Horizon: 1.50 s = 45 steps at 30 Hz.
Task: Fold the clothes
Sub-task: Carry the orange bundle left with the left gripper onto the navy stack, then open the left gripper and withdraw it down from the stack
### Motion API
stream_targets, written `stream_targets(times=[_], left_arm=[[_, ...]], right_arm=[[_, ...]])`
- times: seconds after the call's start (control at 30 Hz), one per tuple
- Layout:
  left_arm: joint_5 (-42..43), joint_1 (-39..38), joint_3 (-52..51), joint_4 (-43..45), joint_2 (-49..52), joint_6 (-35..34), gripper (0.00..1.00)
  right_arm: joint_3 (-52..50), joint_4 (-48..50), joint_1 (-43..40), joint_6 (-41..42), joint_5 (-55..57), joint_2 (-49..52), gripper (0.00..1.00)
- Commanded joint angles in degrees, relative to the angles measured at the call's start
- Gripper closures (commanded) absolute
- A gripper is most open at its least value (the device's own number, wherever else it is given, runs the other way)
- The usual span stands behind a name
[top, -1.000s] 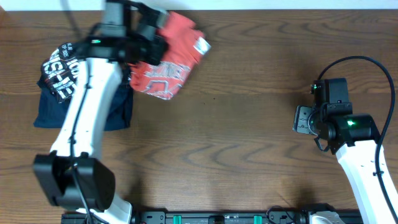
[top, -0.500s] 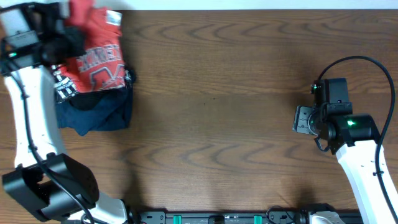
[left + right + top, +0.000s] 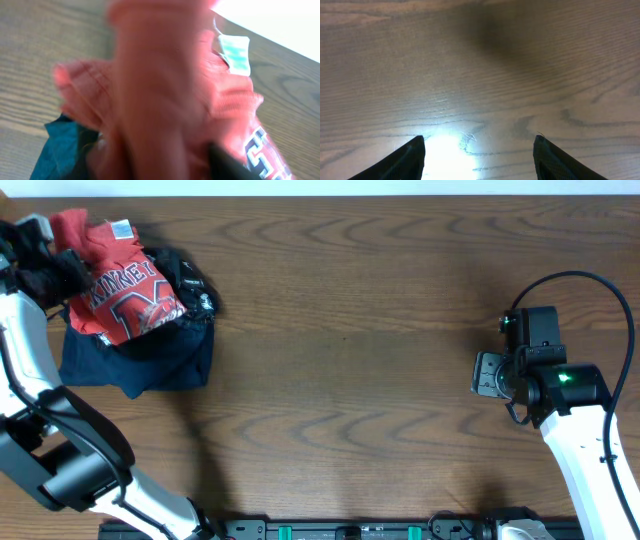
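The clothes, an orange-red T-shirt [image 3: 118, 288] with white block lettering, lie bunched at the far left on top of two other garments. My left gripper [image 3: 48, 275] is at the shirt's left edge. In the left wrist view the blurred orange shirt [image 3: 160, 85] fills the frame and its white neck label [image 3: 235, 52] shows. My left gripper [image 3: 157, 156] is open, its dark fingers [image 3: 223, 161] spread wide with cloth lying between them. My right gripper [image 3: 487, 373] is far off at the right, open over bare wood [image 3: 480, 150] with nothing between its fingers.
A black garment with white lettering [image 3: 190, 280] and a navy garment [image 3: 150, 362] lie under the shirt. The navy cloth [image 3: 60, 150] shows at the lower left of the left wrist view. The table's far edge [image 3: 350, 194] runs just behind the pile.
The left arm has swung left with the shirt, from the back of the table onto the black and navy pile. Its jaws have spread apart. The right arm has not moved.
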Motion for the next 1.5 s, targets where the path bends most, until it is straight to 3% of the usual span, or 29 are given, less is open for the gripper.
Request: stream_targets(times=[0.0, 0.17, 0.2, 0.27, 0.3, 0.6, 0.8, 0.9, 1.07, 1.23, 1.47], left_arm=[[0.4, 1.8, 1.4, 1.7, -0.3, -3.5, 0.02], [0.3, 3.9, 1.4, 5.1, -3.6, -8.3, 0.02], [0.3, 4.2, 1.4, 5.4, -4.6, -8.3, 0.02], [0.4, 4.2, 1.4, 5.4, -7.0, -8.5, 0.02], [0.4, 3.9, 1.4, 5.0, -8.2, -8.5, 0.02], [0.0, -9.2, 1.4, -8.1, -19.0, -2.2, 0.02], [-13.0, -22.4, 1.4, -26.2, -19.7, -2.2, 0.02], [-16.4, -26.1, 1.4, -34.2, -20.3, -2.2, 0.02], [-16.1, -26.7, 1.1, -39.2, -26.2, -2.4, 0.02], [-16.1, -26.7, -3.9, -35.5, -37.5, -2.4, 0.02], [-15.7, -26.7, -24.8, -21.3, -61.3, -2.4, 0.02]], right_arm=[[0.7, -0.4, -0.5, 0.7, 0.9, -0.3, 0.33], [0.7, 0.2, -0.5, 0.7, 0.8, -0.3, 0.31], [0.7, 0.3, -0.5, 0.7, 0.8, -0.3, 0.27], [0.7, 0.7, -0.5, 0.7, 0.8, -0.3, 0.05], [0.7, 1.0, -0.5, 0.7, 0.3, -0.3, 0.01], [0.7, 14.9, -0.5, 0.7, -6.6, -0.3, 0.01], [0.8, 27.8, -1.1, -2.1, -5.4, -0.3, 0.01], [2.6, 25.3, -2.3, -4.3, -5.4, -0.8, 0.01], [5.8, 16.7, -4.0, -4.3, -5.4, -6.4, 0.01], [4.9, 11.0, -4.3, -2.3, -2.7, -16.2, 0.01], [-3.8, 9.2, -4.3, -2.4, -2.6, -32.9, 0.01]])
